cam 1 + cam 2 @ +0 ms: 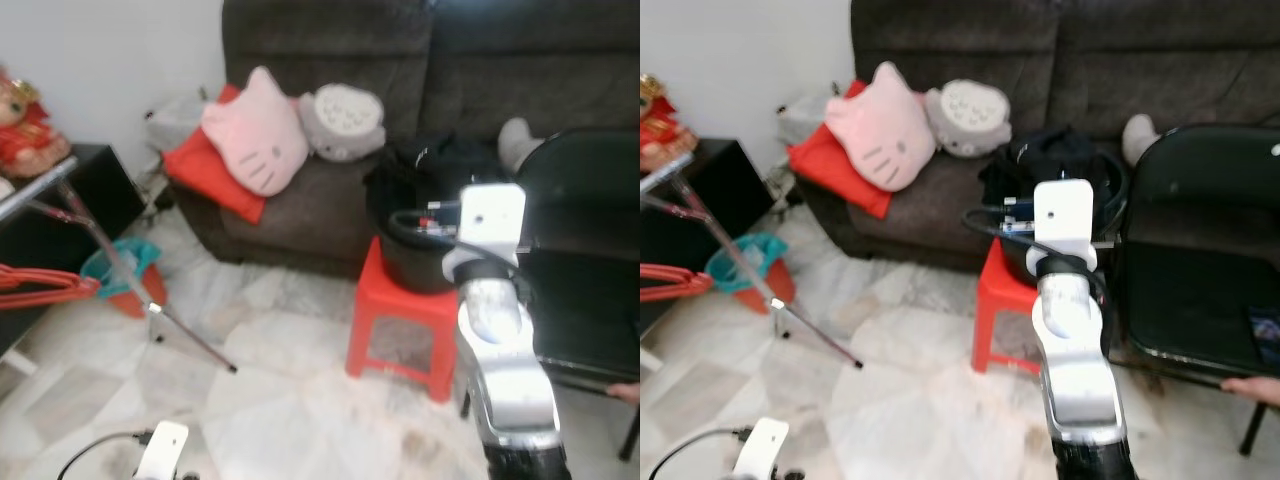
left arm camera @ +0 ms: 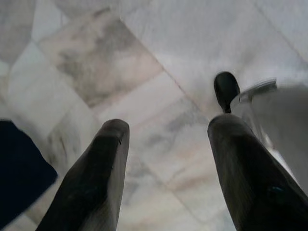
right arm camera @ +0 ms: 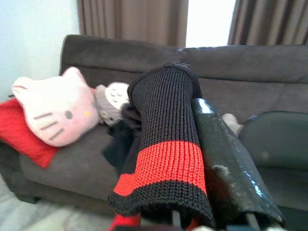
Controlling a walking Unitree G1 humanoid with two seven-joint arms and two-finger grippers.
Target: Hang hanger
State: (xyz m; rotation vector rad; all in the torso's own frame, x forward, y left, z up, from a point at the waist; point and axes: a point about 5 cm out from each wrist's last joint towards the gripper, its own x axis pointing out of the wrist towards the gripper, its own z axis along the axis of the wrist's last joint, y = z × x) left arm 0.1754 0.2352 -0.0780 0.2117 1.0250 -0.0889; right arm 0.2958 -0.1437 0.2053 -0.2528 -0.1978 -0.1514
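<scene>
The silver right arm rises before a red stool — dark sofa behind, red hangers at left.

1. the right arm is clad in rounded silver shells, topped by a white boxy wrist block.
2. black cables are looped at that block.
3. the left gripper is formed of two long, dark, tapering fingers.
4. a black-and-red knit sleeve is worn over one finger of the right gripper.

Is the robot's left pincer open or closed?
Open. In the left wrist view the left pincer shows two black fingers spread wide apart, with bare marble floor between them and nothing held.
</scene>
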